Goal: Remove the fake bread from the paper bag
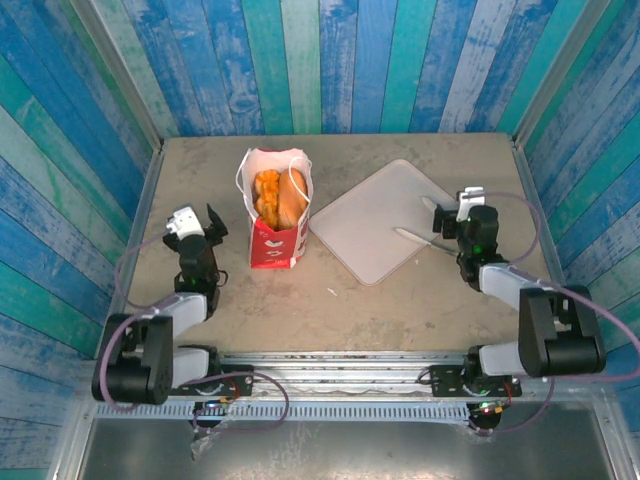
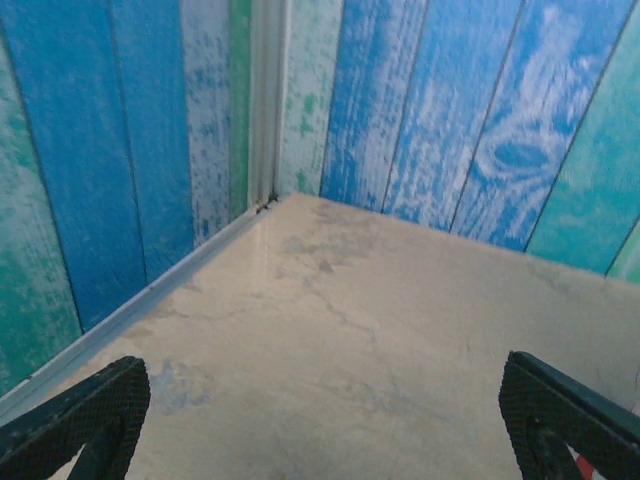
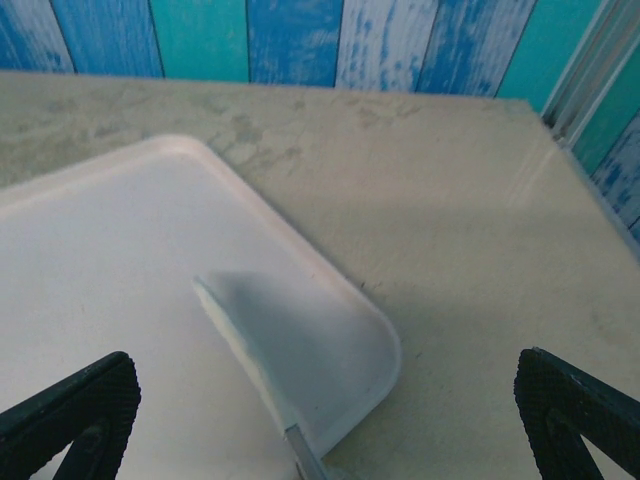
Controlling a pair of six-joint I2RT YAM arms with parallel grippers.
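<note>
**A:** Where's the bread?

**B:** All the fake bread (image 1: 279, 195) sits inside the paper bag (image 1: 275, 245). The bag stands upright on the table (image 1: 400, 310), nearer the left arm (image 1: 192, 275). Nothing looks to be out yet.

**A:** And the jaws?

**B:** The left jaws are spread wide and empty, just left of the bag. The right jaws are spread wide too, empty, over the right corner of the white tray (image 1: 365, 215), beside the metal tongs (image 1: 420, 238).

**A:** So how should it go in?

**B:** I'd come down through the open top, not from the side — the bag looks light and would likely tip or slide if nudged. One arm could steady its wall while the other takes the topmost piece.

**A:** And the grip?

**B:** The pieces look glossy, so I'd close gently across the middle of one. Then lift straight up, clear of the cord handles (image 1: 241, 172) — they could snag.
</note>
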